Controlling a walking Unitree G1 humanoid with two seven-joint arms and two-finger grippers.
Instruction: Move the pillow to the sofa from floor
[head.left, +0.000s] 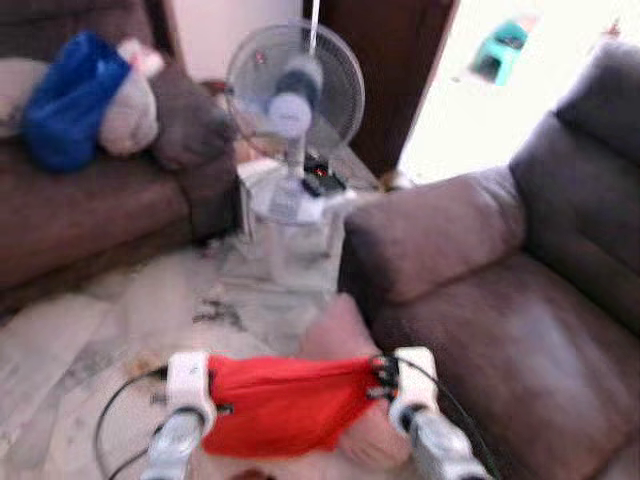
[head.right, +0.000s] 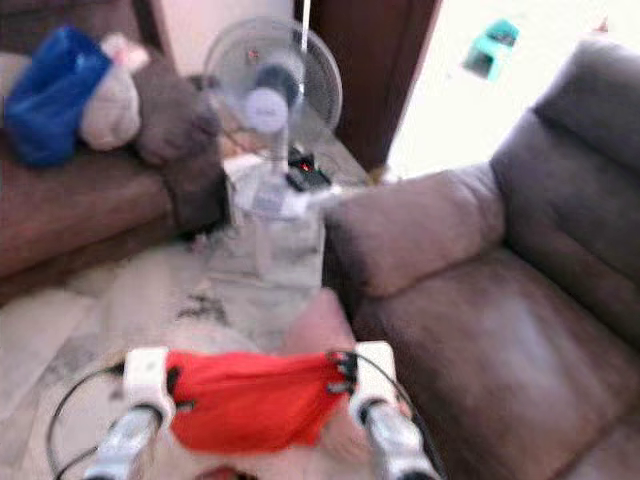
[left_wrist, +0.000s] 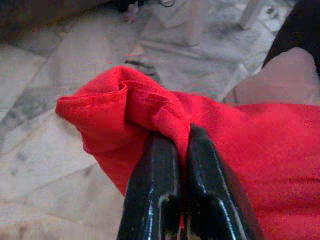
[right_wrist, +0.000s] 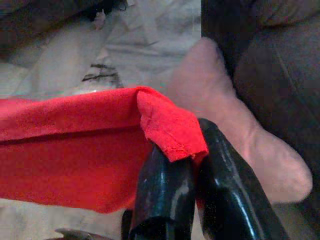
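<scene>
Pillow (head.left: 285, 405): lifted, pinched by left gripper (left_wrist: 182, 145) and right gripper (right_wrist: 187, 150); right-hand sofa (head.left: 500, 330) placement pending.

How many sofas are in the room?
2: a brown sofa at the left with soft things piled on it, and a grey-brown sofa at the right. More may be out of view.

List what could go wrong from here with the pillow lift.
Both grips are thin: the left gripper and right gripper each pinch only a bunched fold of the red cover, so the cloth could slip out. The sofa on the right has a raised armrest, which the hanging pillow might catch on. The fan stands just ahead, so a forward swing could knock it.
</scene>
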